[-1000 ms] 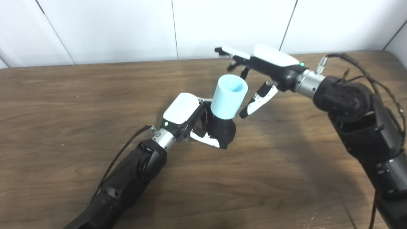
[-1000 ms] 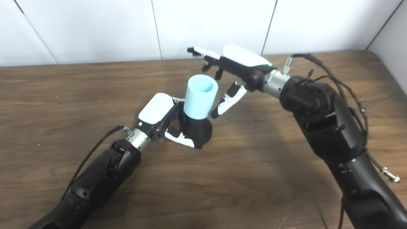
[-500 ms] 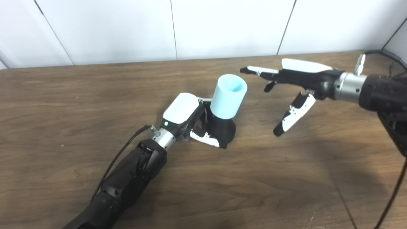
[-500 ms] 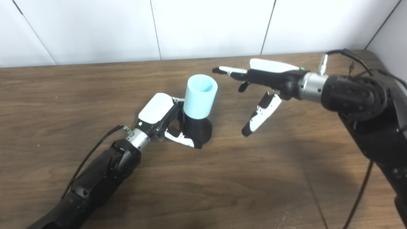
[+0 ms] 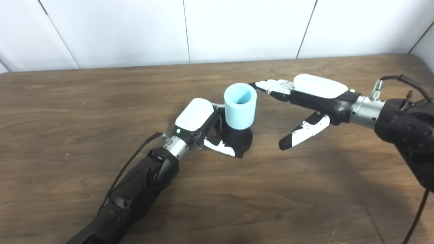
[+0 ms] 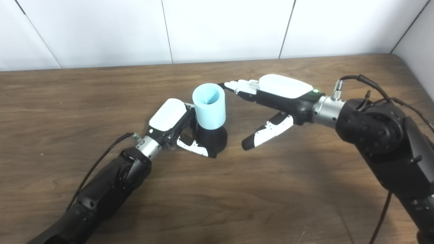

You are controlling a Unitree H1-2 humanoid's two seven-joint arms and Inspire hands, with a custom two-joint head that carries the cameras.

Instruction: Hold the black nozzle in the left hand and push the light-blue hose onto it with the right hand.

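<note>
Near edge: bare wooden table [image 5: 237,203]; both forearms enter from the bottom, left arm angling up toward centre, right arm from the right side.

Centre: left hand [image 5: 200,123] wrapped around the black nozzle [image 5: 239,139], thumb curled across its lower front, fingers behind; nozzle base rests on the table; light-blue hose [image 5: 240,105], a short open-topped sleeve, sits upright on the nozzle's top; how deep it is seated cannot be told, the joint is only a dark line under the blue rim.

Just right of it: right hand [image 6: 271,101] spread and holding nothing; fingers stretched toward the hose's upper rim, tips very near or just grazing the far side, contact unclear; thumb splayed low, well apart from the fingers, pointing at the table near the nozzle.

Risks, as judged: a sideways push from those fingertips would tip or pop the hose off rather than seat it; pressure off-axis could rock the nozzle in the left grip, since that hold is low on the base; the low thumb may scrape the table or knock the nozzle if the hand closes in flat.

Far: table's back edge, then white panelled wall [image 5: 237,27].
</note>
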